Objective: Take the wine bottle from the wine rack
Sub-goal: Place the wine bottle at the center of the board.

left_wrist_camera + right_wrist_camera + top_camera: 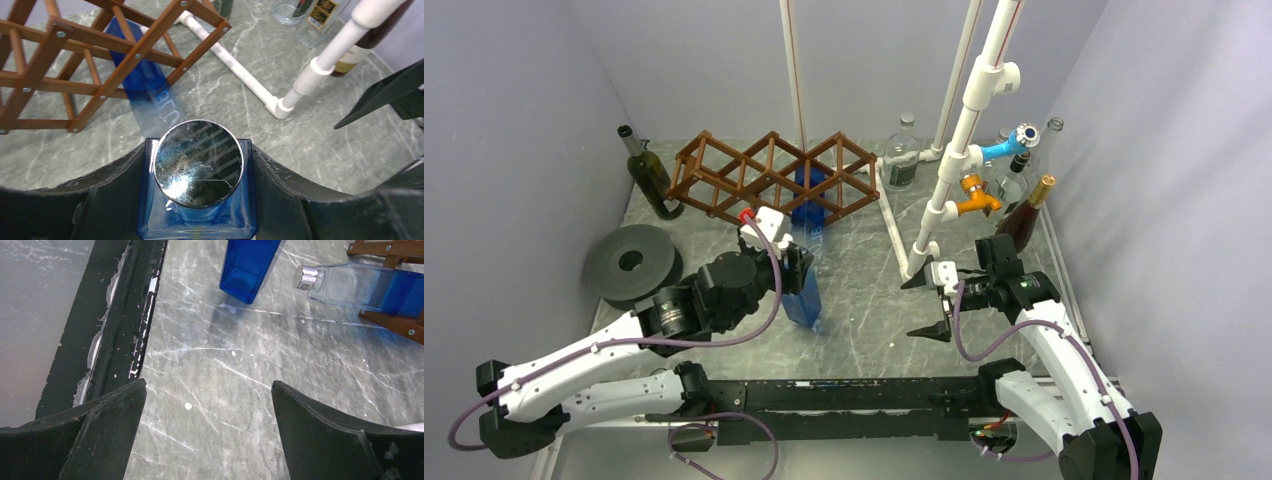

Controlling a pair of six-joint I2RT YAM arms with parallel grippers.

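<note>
The counter is grey stone-patterned with white veins. A black rail runs along its near edge, and pale grey panels wall it in on three sides.

At about 4 o'clock the right tool hangs released over bare counter, its black fingers spread wide with nothing between them.

Near the middle, a little toward 8 o'clock, the left tool is clenched on the shoulders of a blue square bottle. This bottle is off the wine rack and is held just in front of it. Its long axis is tilted far from upright and its round silver cap points up at the wrist camera. The base is raised clear of the counter.

At 9 o'clock lies a dark disc with a centre hole.

The brown lattice rack stands at about 11 o'clock. A second blue bottle lies in a lower cell with its axis running 12 to 6. Its clear neck and silver cap stick out toward 6 o'clock. Pale lettering shows on its side, too faint to read.

A dark green wine bottle leans at 10 o'clock.

A white pipe frame rises at 1 o'clock, carrying a blue fitting and an orange fitting. Behind it stand a clear labelled bottle and a dark bottle with a gold top. Their labels are unreadable.
</note>
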